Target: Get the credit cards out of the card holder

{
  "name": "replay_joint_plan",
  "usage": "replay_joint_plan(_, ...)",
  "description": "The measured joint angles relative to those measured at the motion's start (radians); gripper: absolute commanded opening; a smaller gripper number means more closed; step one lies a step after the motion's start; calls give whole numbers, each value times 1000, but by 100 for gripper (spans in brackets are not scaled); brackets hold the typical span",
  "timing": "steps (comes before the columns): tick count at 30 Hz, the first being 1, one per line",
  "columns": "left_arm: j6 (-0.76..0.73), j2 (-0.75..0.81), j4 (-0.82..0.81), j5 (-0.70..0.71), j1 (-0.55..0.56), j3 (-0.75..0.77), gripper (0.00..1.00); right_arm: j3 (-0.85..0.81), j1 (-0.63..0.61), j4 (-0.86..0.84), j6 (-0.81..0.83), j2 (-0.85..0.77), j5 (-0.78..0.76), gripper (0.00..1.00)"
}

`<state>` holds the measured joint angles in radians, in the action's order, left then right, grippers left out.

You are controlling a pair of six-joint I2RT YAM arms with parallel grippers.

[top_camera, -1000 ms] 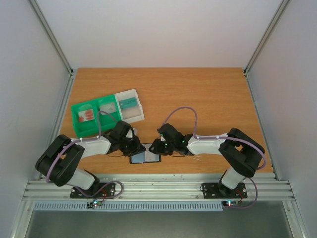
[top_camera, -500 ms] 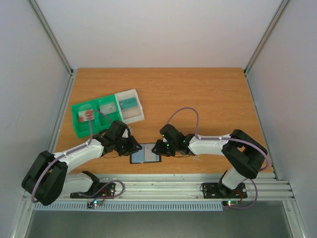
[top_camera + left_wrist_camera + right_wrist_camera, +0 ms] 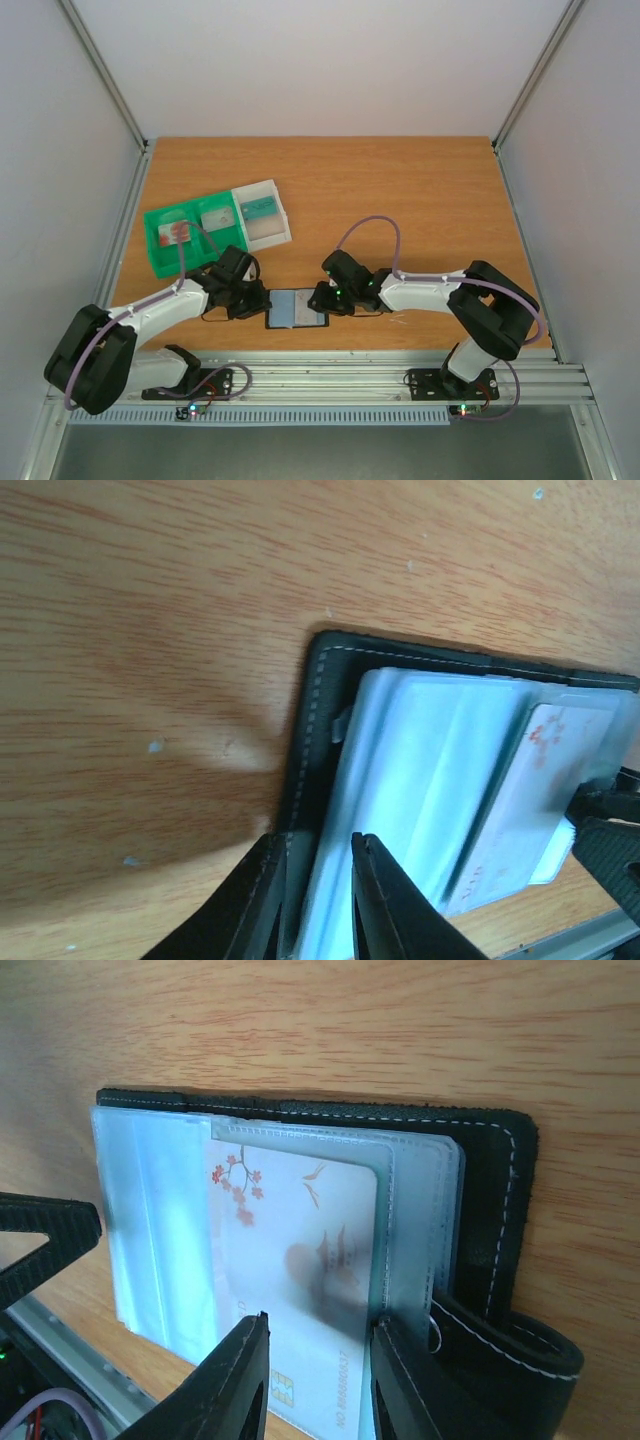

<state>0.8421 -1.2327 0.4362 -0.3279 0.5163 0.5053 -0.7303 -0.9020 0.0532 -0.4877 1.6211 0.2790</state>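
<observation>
Card holder (image 3: 296, 308) is lying open and flat on the table (image 3: 420, 190), down and to the right of the green tray (image 3: 160, 262), close to the front edge, pale blue pockets facing up. A whitish card with red blossoms (image 3: 300, 1280) sits partly under a clear sleeve. My left gripper (image 3: 315, 850) is at the holder's edge on the tray side, jaws a narrow gap apart over the black stitched border, nothing clamped that I can see. My right gripper (image 3: 320, 1330) is on the side away from the tray, jaws partway open over the blossom card's end. Can't tell if either one touches. A clear-white box (image 3: 262, 213) butts against the tray's right end, and another red-blotched card (image 3: 175, 233) lies in the tray.
</observation>
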Motion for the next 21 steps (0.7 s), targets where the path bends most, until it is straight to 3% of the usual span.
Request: replay_joint_plan(21, -4, -31, -72, -66, -5, -44, 13, -21, 0, 112, 19, -52, -32, 32)
